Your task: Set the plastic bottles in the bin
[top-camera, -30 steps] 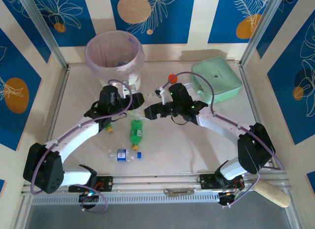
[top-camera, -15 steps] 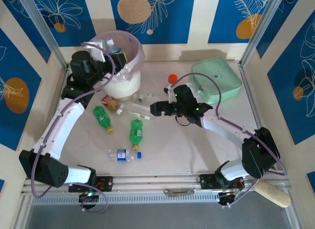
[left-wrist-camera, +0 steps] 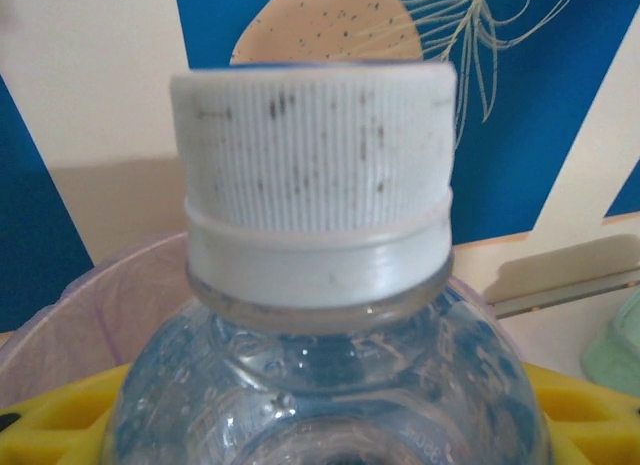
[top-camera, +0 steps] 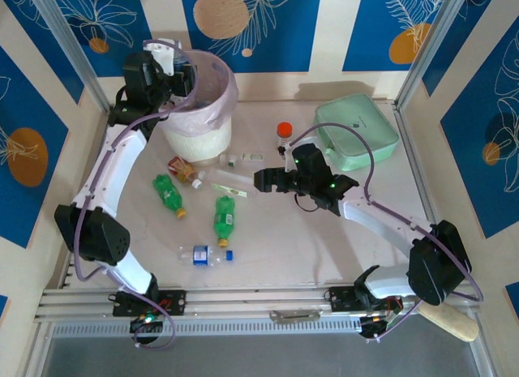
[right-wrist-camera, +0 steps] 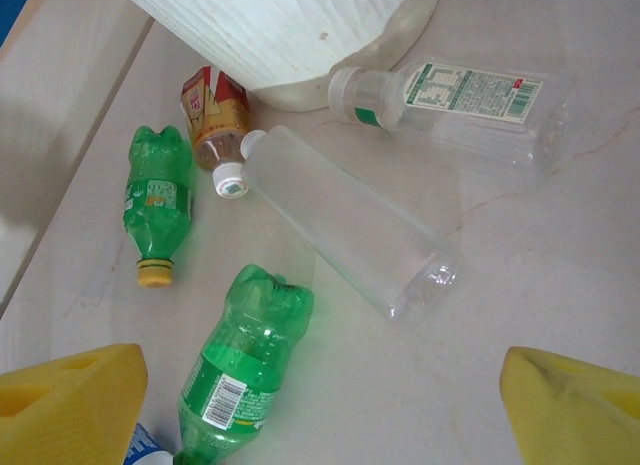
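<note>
1. Since a second ago, the left arm has swung up to the upper left of the top view. The right arm has edged slightly rightward.
2. At the left edge, the left arm climbs steeply from its base at the bottom. Its elbow is bent low, and its long forearm reaches up to the rim of the bin [top-camera: 200, 117].
3. The left gripper [top-camera: 182, 75] sits at that rim's upper-left side. The wrist view shows it clamped on a white-capped clear bottle [left-wrist-camera: 315, 175], with a yellow pad [left-wrist-camera: 40, 430] on each side of the bottle's shoulders. The pink liner's rim lies behind it.
4. Below the bin, loose bottles lie on the table [top-camera: 324, 247]:
   - a yellow-capped green bottle [top-camera: 168, 193];
   - a red-labelled bottle [top-camera: 180, 168], touching the bin's base in the right wrist view;
   - a blue-capped clear bottle [top-camera: 203, 255], nearest the bottom;
   - a second green bottle [top-camera: 224, 219];
   - a long clear bottle [top-camera: 223, 181];
   - a small labelled clear bottle [top-camera: 242, 159].
5. Centre-right, the right arm arcs from its base at the lower right, with the forearm stretched leftward and low. The right gripper [top-camera: 261, 181] points at the long clear bottle, its yellow fingertips [right-wrist-camera: 70, 405] spread wide with nothing between them.
6. Further right stand an orange-capped bottle [top-camera: 283, 134] and a mint-green case [top-camera: 357, 130].
</note>
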